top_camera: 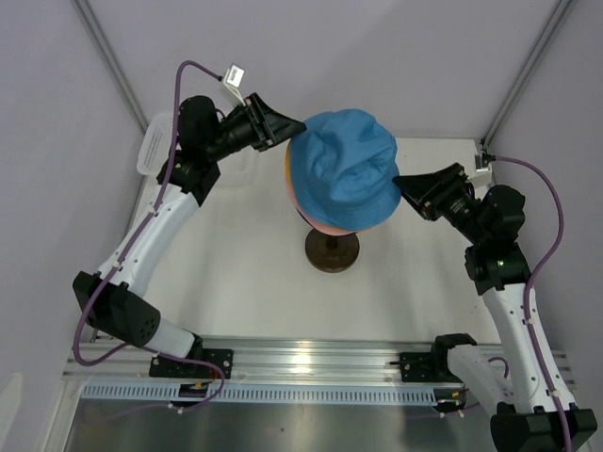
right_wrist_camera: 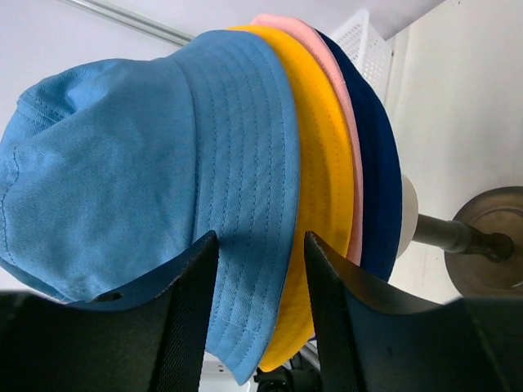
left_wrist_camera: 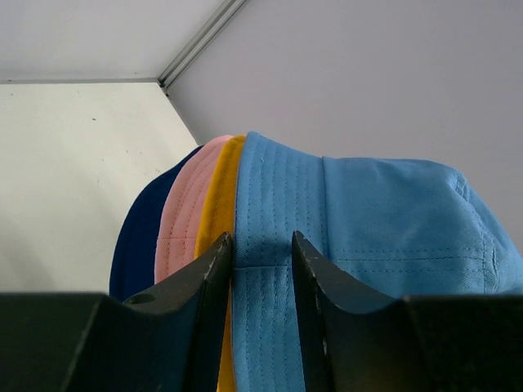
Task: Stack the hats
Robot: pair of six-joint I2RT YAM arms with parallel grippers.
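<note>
Four hats sit nested on the mannequin head, the light blue hat (top_camera: 341, 174) outermost. In the left wrist view the brims fan out sideways: dark blue (left_wrist_camera: 139, 237), pink (left_wrist_camera: 184, 204), yellow-orange (left_wrist_camera: 219, 196), light blue (left_wrist_camera: 384, 220). My left gripper (top_camera: 294, 132) (left_wrist_camera: 260, 237) is at the stack's far-left side, jaws partly apart with the flat light blue brim lying between them. My right gripper (top_camera: 399, 182) (right_wrist_camera: 261, 237) is at the stack's right side, jaws apart around the light blue (right_wrist_camera: 122, 163) and yellow-orange (right_wrist_camera: 319, 163) brim edges, with slack on either side.
The mannequin head (right_wrist_camera: 409, 212) stands on a dark round stand (top_camera: 332, 250) (right_wrist_camera: 490, 237) at the table's middle. A white mesh basket (top_camera: 155, 141) (right_wrist_camera: 364, 41) sits at the far left edge. Grey walls close in the back and sides.
</note>
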